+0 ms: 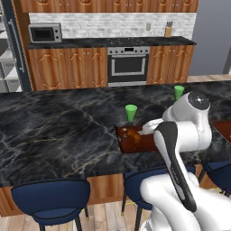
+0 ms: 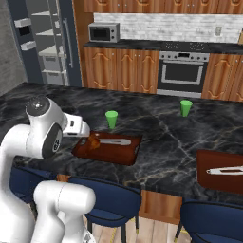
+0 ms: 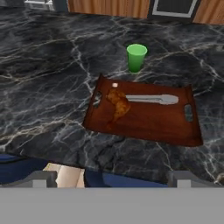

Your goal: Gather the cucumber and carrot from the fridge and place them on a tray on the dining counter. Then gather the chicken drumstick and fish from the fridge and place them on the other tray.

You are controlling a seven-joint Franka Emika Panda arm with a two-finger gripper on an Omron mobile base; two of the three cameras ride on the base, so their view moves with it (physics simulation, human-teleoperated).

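A brown tray (image 3: pixel 170 127) lies on the black marble dining counter (image 3: pixel 48 78). On it are the browned chicken drumstick (image 3: pixel 117 104) at its left end and the silver tongs (image 3: pixel 153 99) along its far side. My gripper (image 3: pixel 111 180) hangs open above the tray's near edge, holding nothing. From the base, the same tray (image 2: pixel 118 154) shows the drumstick (image 2: pixel 94 141) and tongs (image 2: pixel 115 141) just beyond my white hand (image 2: pixel 78 127). The other tray (image 2: pixel 220 178) sits to the right with a pale long thing on it. I cannot make out the cucumber or carrot. The fridge (image 2: pixel 47 42) stands open at the far left.
One green cup (image 3: pixel 136 57) stands just behind the tray, and another (image 2: pixel 186 107) farther right on the counter. Blue stools (image 2: pixel 107 199) line the counter's near edge. Across the kitchen are an oven (image 2: pixel 182 73), a microwave (image 2: pixel 103 33) and wooden cabinets.
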